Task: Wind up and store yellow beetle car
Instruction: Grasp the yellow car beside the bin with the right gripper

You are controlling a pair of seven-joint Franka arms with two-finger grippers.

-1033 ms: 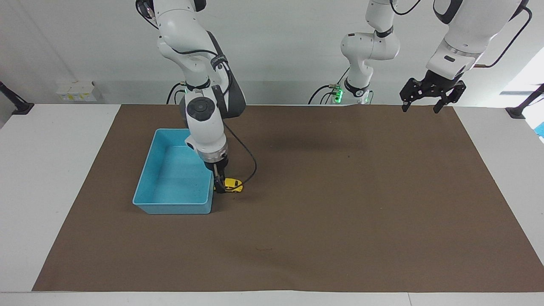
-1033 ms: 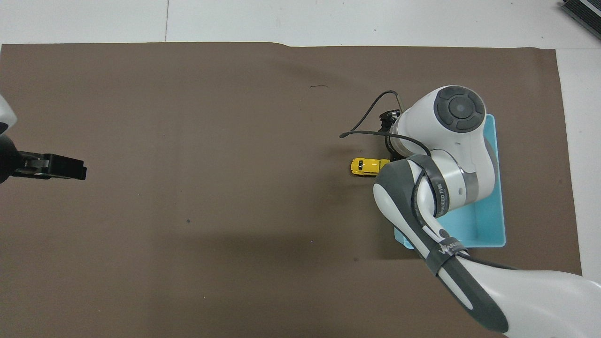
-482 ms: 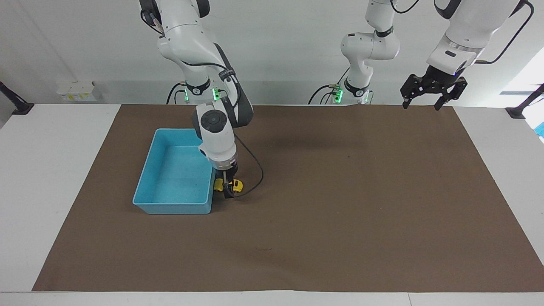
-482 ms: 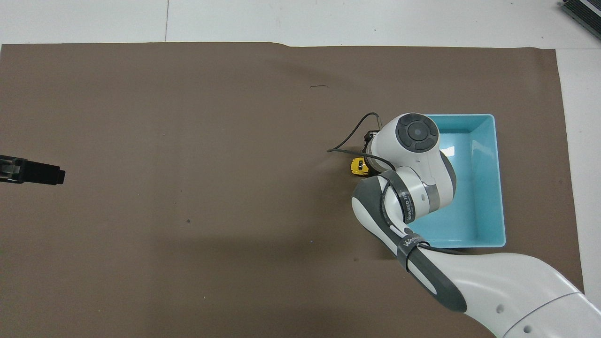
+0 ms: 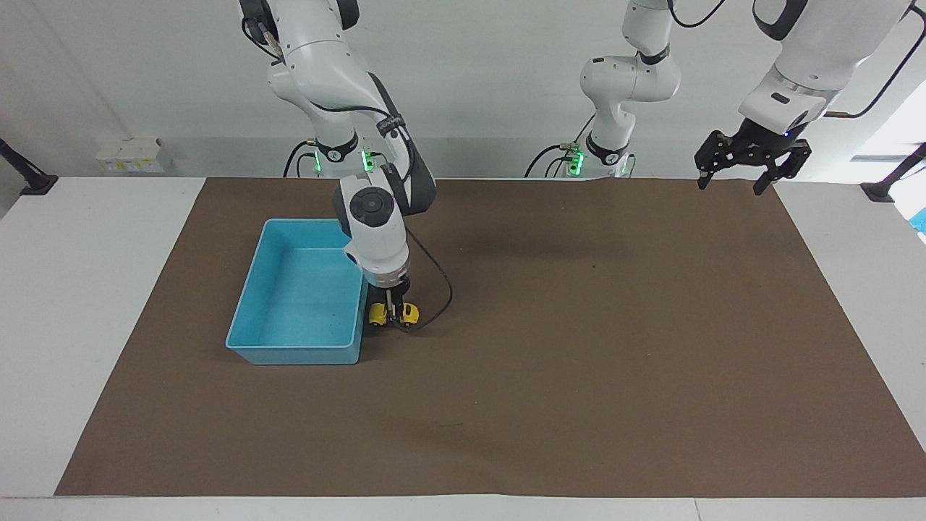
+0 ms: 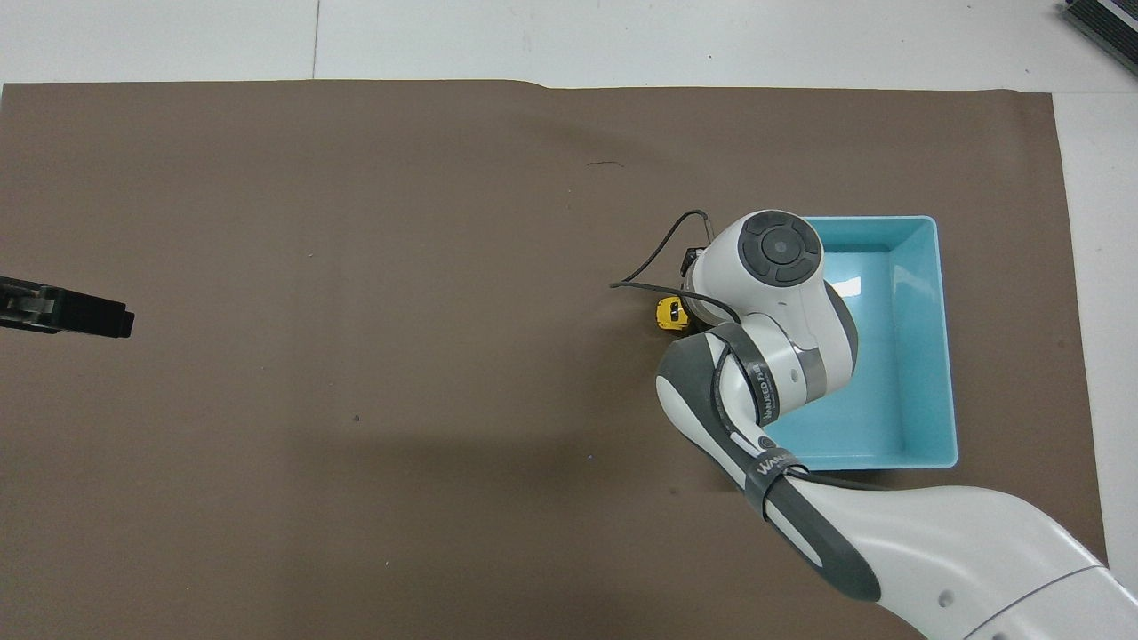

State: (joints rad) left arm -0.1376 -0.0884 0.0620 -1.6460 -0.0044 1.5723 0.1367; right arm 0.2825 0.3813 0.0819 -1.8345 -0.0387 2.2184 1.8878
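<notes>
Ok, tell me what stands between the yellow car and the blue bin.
Only the blue bin's own wall. The right gripper is shut on the yellow beetle car, down on the mat right beside that wall, so lift it over.

The yellow beetle car (image 5: 391,314) was a tiny bright yellow toy with a rounded body and small black wheels. It sat on its wheels on the brown mat, just beside the long wall of the blue bin (image 5: 249,293), on the side toward the left arm's end of the table. Dark fingers (image 5: 391,310) crossed its middle, so only its two yellow ends showed.
</notes>
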